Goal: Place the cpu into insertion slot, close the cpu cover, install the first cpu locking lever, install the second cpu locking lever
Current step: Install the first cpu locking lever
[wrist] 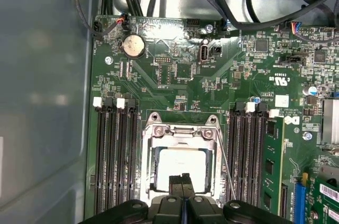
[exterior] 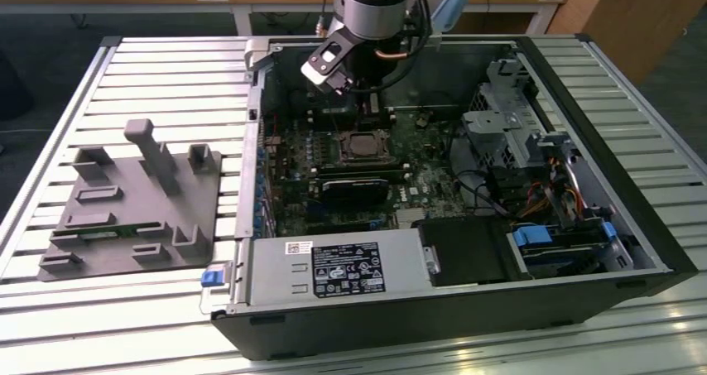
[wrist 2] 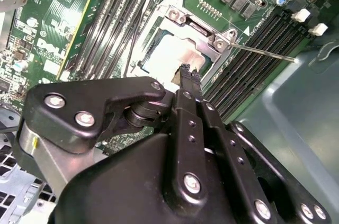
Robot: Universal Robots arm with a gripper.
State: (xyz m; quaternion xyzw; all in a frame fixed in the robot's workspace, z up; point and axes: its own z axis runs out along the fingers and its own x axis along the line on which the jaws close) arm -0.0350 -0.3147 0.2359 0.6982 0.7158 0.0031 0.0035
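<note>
— Gripper [wrist: 181,177] check for you, operator: how are its fingers [wrist 2: 186,83] sitting?

— They are pressing flat together and pinching nothing. In both wrist views their tips are hovering over one edge of the chip [wrist: 183,161]. Whether they are touching it, I cannot tell.

— And where is your chip lying?

— It is sitting inside the socket [wrist: 151,122], with its pale metal top shining through the window of the cover [wrist: 147,155]. The cover is lying flat around it.

— What are you seeing beside it?

— A thin wire lever [wrist 2: 262,53] is slanting out from one corner of the socket and reaching over the memory slots [wrist: 254,160] on that side. More long black slots are flanking the socket on the other side. All of this is sitting on the green motherboard [wrist: 185,75], where a coin battery [wrist: 133,45] is resting well apart from the socket.

— And farther out?

— In the exterior view your arm [exterior: 376,2] is reaching down into the open computer case [exterior: 635,234], which is lying on a slatted table [exterior: 111,309]. A grey holder [exterior: 132,201] is standing on that table, at the exterior view's left.
</note>
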